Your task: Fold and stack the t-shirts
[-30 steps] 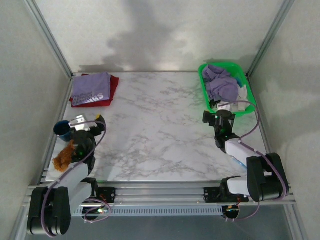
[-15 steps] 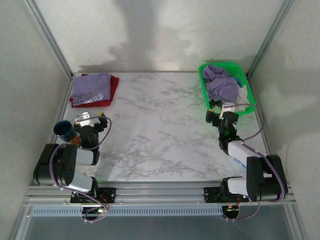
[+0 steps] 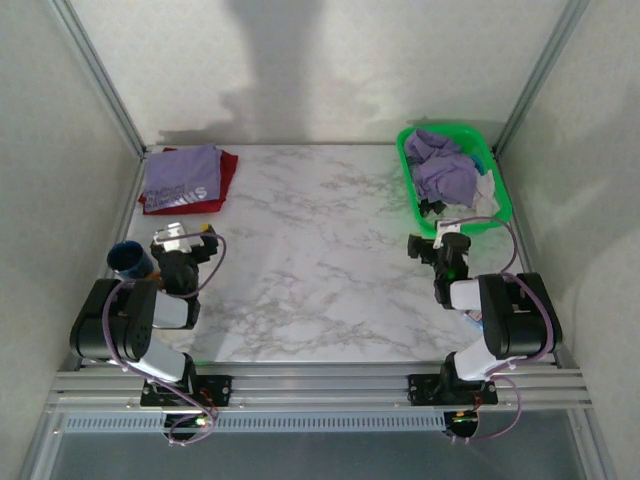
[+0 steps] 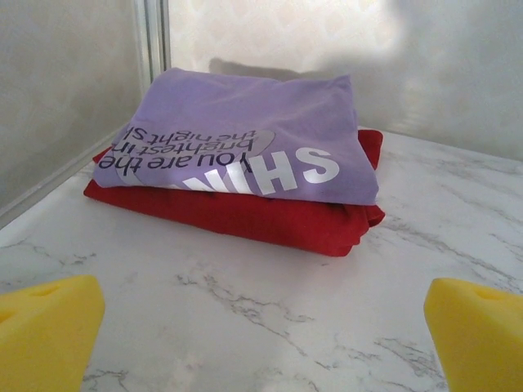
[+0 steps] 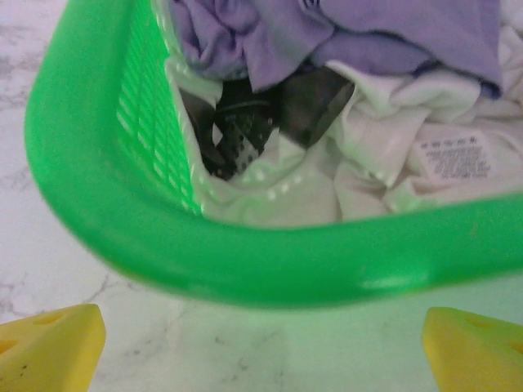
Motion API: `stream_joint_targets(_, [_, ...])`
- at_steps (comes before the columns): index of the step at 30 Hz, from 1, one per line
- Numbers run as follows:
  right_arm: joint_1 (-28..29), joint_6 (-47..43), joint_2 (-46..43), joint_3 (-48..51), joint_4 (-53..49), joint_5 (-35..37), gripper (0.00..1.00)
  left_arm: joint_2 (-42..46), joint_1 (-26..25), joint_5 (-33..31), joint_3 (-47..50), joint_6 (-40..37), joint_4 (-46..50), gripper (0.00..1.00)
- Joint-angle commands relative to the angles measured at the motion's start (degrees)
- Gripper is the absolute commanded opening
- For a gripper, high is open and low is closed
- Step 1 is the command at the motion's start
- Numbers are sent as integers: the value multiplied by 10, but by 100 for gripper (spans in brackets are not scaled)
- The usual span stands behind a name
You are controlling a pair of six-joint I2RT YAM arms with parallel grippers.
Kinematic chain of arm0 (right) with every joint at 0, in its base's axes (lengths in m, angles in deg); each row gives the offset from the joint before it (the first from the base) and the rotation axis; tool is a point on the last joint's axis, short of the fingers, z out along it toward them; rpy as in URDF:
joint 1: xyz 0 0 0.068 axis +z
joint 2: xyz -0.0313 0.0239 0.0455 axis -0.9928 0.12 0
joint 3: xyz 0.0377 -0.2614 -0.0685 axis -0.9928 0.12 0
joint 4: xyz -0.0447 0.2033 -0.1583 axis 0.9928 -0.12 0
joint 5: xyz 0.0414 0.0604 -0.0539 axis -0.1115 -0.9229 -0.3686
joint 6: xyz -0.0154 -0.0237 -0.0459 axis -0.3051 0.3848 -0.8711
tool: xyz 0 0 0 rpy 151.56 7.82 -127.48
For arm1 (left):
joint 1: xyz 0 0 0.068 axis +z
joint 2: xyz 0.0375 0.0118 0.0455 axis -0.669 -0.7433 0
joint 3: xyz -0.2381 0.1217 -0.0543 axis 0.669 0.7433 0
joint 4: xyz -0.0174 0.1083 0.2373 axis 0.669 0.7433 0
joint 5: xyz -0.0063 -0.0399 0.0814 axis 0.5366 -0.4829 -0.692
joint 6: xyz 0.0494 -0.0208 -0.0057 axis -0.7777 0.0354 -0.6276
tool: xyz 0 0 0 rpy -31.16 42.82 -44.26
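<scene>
At the back left lies a folded stack: a lavender t-shirt [image 3: 182, 178] [image 4: 245, 139] with white lettering on top of a dark red t-shirt [image 3: 229, 170] [image 4: 245, 219]. Crumpled lavender t-shirts [image 3: 445, 170] [image 5: 343, 33] fill the green basket [image 3: 408, 172] [image 5: 270, 261] at the back right. My left gripper [image 3: 182, 240] [image 4: 261, 343] stands open low over bare marble, facing the stack from a short way off. My right gripper [image 3: 440, 243] [image 5: 261, 347] is open just in front of the basket's near rim, holding nothing.
A dark blue cup [image 3: 128, 260] stands left of the left gripper by the table's edge. White cloth [image 5: 392, 155] and a dark item [image 5: 245, 131] lie under the lavender shirts in the basket. Metal frame rails and grey walls bound the marble table [image 3: 320, 260].
Both grippers have come down a little and stayed open. The brown toy beside the left arm is now mostly hidden. The right gripper drew back slightly from the basket.
</scene>
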Motion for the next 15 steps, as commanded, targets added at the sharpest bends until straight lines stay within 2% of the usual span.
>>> stream_joint_targets(1, [-6,-5,1,-12,15,-18,99,-4,5,-3,-7,10,-10,100])
stream_joint_targets(15, [-6,-5,0,-12,14,-18,99,-3,2,-20,-5,12,-18,100])
